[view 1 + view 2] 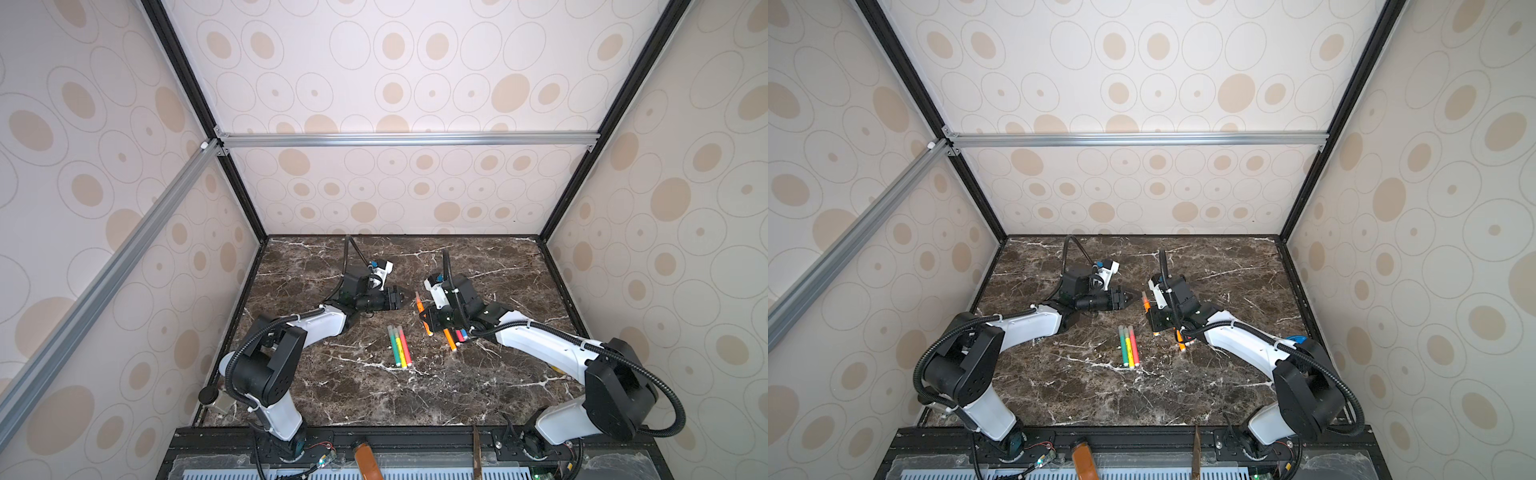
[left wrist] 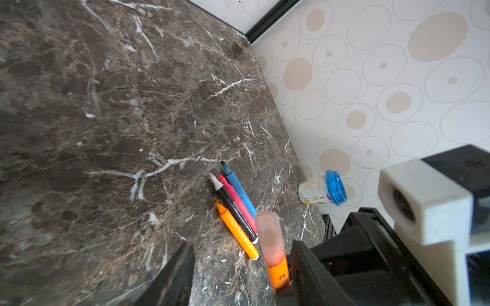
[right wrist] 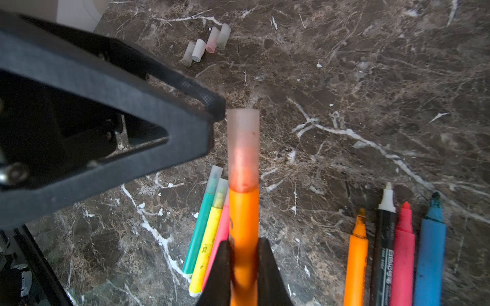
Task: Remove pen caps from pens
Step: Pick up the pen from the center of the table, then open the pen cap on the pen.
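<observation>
Marble, right end effector holding pen aloft

A robot test cell. Circle-patterned panels on aluminium framing enclose the marble tabletop; two arms stand at its front

The surface is dark brown marble veined with white. The walls are cream, patterned with beige ovals inside thin grey rings. The pen in the black right gripper is orange, and its frosted cap is tinted pinkish-orange lower down. Three capped pens are green, yellow and pink. Four uncapped pens are orange, black with a white tip, pinkish red and blue. The loose caps are translucent grey-white, one blushed pink. The cup is white with yellow print and a blue lid. The left gripper is black.
</observation>
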Robot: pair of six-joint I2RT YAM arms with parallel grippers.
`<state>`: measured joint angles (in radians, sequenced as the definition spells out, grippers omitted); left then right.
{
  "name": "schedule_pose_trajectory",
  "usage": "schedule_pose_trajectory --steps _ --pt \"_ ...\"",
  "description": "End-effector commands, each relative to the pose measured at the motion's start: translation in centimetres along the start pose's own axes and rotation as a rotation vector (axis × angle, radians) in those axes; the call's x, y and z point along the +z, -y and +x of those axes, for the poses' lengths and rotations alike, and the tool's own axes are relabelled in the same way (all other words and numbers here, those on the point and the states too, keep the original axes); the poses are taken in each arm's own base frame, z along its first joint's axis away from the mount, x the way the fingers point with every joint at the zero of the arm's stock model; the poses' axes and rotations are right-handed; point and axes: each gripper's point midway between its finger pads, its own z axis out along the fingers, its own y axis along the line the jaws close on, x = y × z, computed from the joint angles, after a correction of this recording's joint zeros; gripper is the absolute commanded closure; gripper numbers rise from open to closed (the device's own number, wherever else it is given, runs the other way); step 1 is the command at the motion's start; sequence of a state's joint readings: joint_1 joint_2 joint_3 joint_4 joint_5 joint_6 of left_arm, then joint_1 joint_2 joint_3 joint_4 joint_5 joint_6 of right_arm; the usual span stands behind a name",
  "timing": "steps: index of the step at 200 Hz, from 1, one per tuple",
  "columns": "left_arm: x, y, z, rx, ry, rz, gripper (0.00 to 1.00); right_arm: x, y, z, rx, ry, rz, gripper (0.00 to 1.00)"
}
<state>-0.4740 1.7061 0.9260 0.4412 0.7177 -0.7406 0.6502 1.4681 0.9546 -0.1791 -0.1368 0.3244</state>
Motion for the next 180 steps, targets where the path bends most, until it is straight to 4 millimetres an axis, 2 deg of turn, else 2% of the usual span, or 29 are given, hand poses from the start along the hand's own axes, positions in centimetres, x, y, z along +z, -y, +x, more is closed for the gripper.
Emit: schedule_pose_trajectory --steps 1,110,169,180 --pt "0.7 2.3 -2.3 0.038 0.046 0.054 0.43 -0.5 -0.4 -0.6 0.001 0.032 -0.021 0.99" --pt "2.7 2.5 -1.5 0.035 0.008 0.054 0.61 -0.5 -0.3 -1.1 0.002 0.059 -0.012 1.0" --pt "3.0 3.1 -1.7 0.043 0.001 0.075 0.83 -0.4 0.1 -1.0 0.002 0.058 0.007 1.0" --pt "3.1 3.3 -1.7 0.045 0.001 0.081 0.84 -0.5 0.2 -1.0 0.003 0.063 0.011 1.0"
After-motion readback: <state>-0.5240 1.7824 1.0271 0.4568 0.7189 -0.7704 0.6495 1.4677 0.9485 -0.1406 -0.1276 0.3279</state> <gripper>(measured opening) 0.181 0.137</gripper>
